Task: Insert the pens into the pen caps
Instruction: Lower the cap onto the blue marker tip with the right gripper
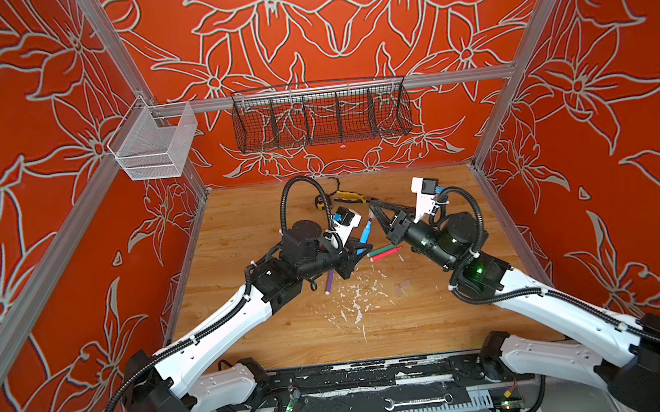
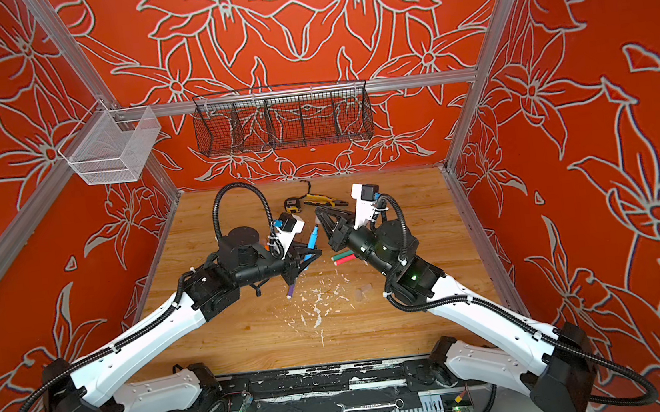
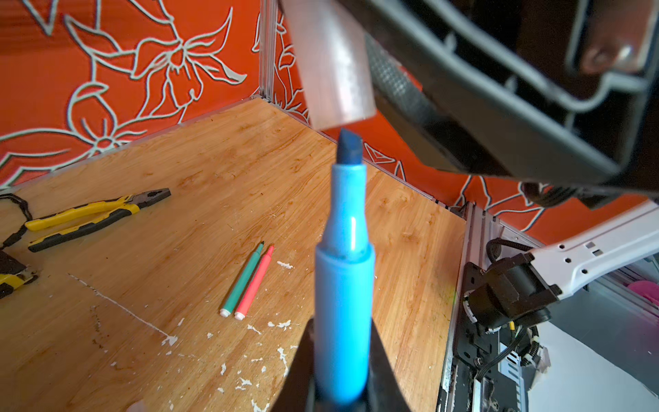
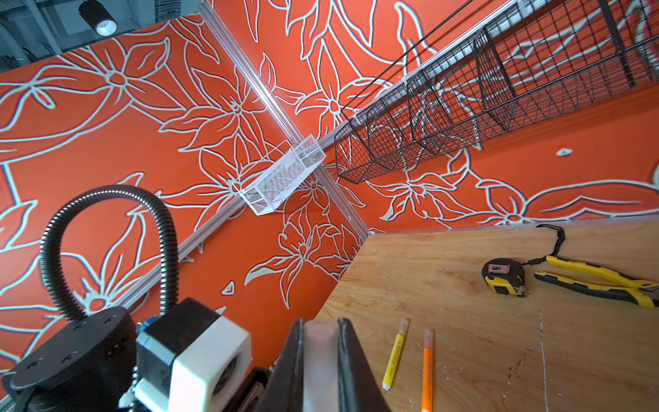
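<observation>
Red floral walls (image 1: 343, 26); wooden tabletop (image 1: 292, 336), white-flecked; black wire basket (image 1: 321, 118), white mesh basket (image 1: 155, 150) on rail (image 1: 452, 76).

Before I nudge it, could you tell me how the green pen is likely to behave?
The green pen looks round and slim, so it would probably roll. It lies close beside the pink pen, so a sideways push likely shifts both. It seems stiff and light.
</observation>
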Available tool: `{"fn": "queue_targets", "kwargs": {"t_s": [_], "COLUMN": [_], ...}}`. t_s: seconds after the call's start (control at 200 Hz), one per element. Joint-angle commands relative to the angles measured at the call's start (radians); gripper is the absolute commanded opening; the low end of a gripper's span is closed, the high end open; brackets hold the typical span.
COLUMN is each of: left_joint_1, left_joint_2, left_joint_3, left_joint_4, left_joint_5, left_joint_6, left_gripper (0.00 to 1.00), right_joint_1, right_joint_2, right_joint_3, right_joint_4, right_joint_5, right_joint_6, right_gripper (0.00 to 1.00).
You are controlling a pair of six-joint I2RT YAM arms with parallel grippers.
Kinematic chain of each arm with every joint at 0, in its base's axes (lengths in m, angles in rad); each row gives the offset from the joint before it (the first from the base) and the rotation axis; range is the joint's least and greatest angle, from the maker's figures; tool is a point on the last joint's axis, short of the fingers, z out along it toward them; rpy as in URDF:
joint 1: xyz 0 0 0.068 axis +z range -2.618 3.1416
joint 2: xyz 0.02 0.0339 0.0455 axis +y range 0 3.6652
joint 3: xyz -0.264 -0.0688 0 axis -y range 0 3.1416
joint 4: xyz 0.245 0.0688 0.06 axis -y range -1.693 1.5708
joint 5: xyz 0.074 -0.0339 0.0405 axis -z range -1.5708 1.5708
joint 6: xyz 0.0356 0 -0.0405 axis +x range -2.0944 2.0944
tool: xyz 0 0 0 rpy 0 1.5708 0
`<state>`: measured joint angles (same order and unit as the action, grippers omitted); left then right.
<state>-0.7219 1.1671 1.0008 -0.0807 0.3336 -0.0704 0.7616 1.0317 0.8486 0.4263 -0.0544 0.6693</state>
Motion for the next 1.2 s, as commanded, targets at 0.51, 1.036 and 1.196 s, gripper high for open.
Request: {"fn": "queue_targets", "kwargs": {"t_s": [0.51,1.036,1.196], "left_joint_1": [-0.004,0.006,0.018], "left_joint_2": [-0.059,-0.071,-0.102], "left_joint_3": [-0.045,-0.064,-0.091], "left_joint_4": [0.091,0.135,0.159], "left_joint_5": [-0.048,-0.099,-0.112], "left_joint_6": [-0.032,-0.123,-0.135], "left_gripper": [0.00,0.00,0.00], "right_joint_1": [0.011,0.166,0.177], "right_joint_2": [0.017,0.037,0.030], "right_joint_3": [-0.040,-0.112,-0.107], "right_joint_4": [0.099,0.223,0.204], "right_joint_5": [-0.110,0.045,0.056], "right_joint_6": [0.039,-0.074,-0.096], "right_gripper": [0.00,0.00,0.00]}}
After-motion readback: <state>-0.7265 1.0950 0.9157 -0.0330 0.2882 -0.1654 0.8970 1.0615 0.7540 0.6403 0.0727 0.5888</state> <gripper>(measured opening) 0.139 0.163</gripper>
